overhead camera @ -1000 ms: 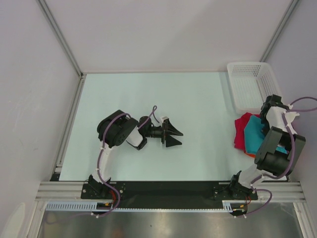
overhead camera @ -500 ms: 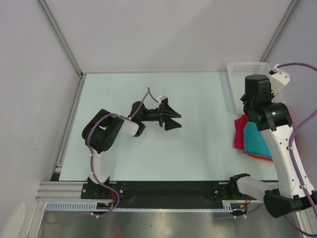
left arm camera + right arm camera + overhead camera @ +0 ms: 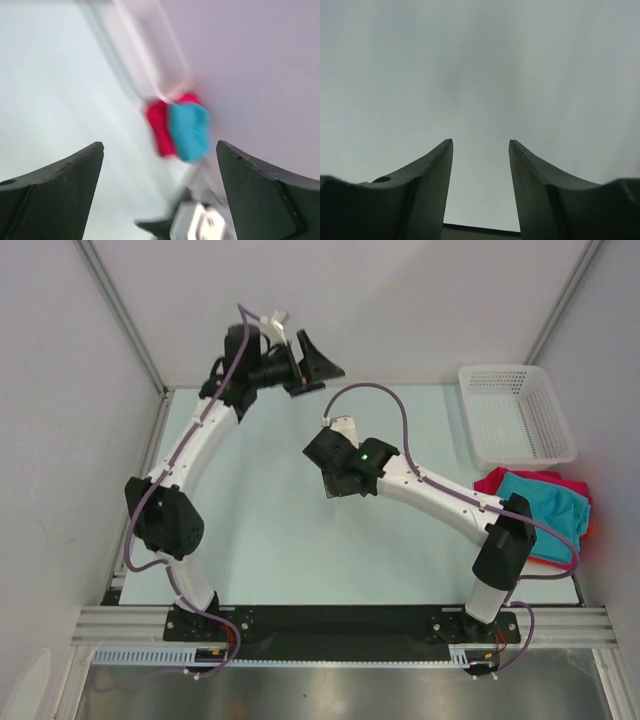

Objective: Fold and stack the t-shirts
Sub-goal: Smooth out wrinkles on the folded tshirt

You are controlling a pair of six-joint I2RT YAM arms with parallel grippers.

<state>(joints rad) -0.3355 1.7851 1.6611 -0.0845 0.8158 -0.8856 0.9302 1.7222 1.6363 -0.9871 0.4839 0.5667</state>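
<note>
Jaws are standing apart, empty, on left gripper (image 3: 320, 373) and right gripper (image 3: 480, 142); t-shirts (image 3: 535, 508) are lying heaped at the table (image 3: 290, 560)'s right edge, where a careless pull could be dragging them off.

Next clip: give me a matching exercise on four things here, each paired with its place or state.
1 teal t-shirt
2 crimson-pink t-shirt
3 white basket
4 left end effector

A far right corner of the table
B open, up by the back wall
C lying on top of the pile
D under another shirt

Pairs: 1-C, 2-D, 3-A, 4-B.
</note>
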